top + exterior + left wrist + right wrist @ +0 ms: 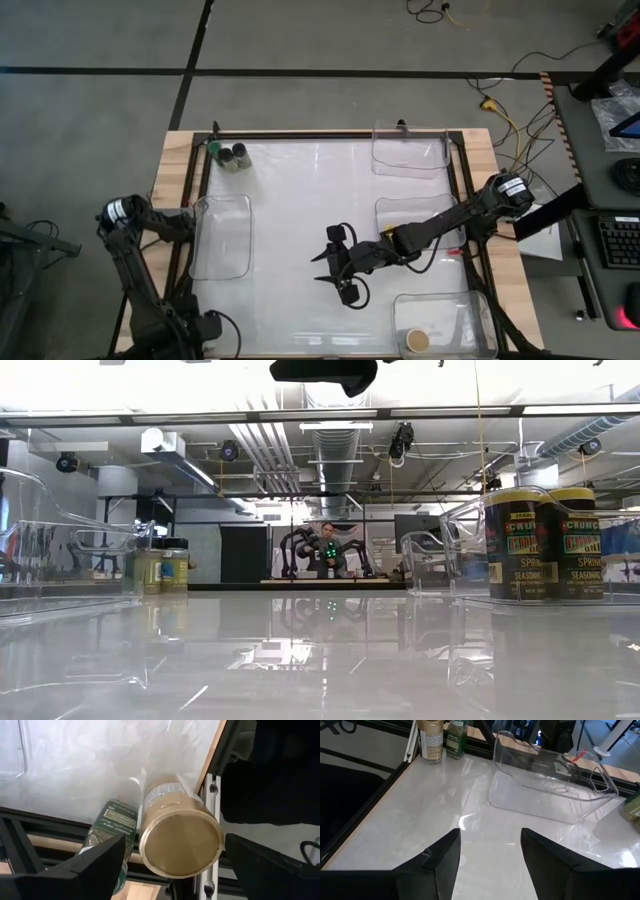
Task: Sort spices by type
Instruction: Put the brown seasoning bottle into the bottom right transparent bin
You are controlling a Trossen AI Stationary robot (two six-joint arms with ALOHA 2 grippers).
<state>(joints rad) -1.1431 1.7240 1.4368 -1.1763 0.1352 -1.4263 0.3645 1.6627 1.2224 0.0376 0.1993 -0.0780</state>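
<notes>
My left gripper (205,325) hangs open at the table's near left corner, pointing down. Its fingers stand on either side of a tan-lidded spice jar (180,837), above it, without touching. A green-labelled jar (112,825) stands right beside that one. My right gripper (490,865) hovers open over the middle of the table (335,268) with nothing between its fingers. Three more jars (228,154) stand upright in the far left corner. Another tan-lidded jar (418,340) sits in the near right bin. Two dark-lidded jars (545,545) show in the low view.
Clear bins lie around the table: one at the left (220,235), one at the far right (410,150), one at mid right (415,212) and one at the near right (470,318). A black frame (45,825) runs along the table edge by the left gripper. A person sits far behind (328,545).
</notes>
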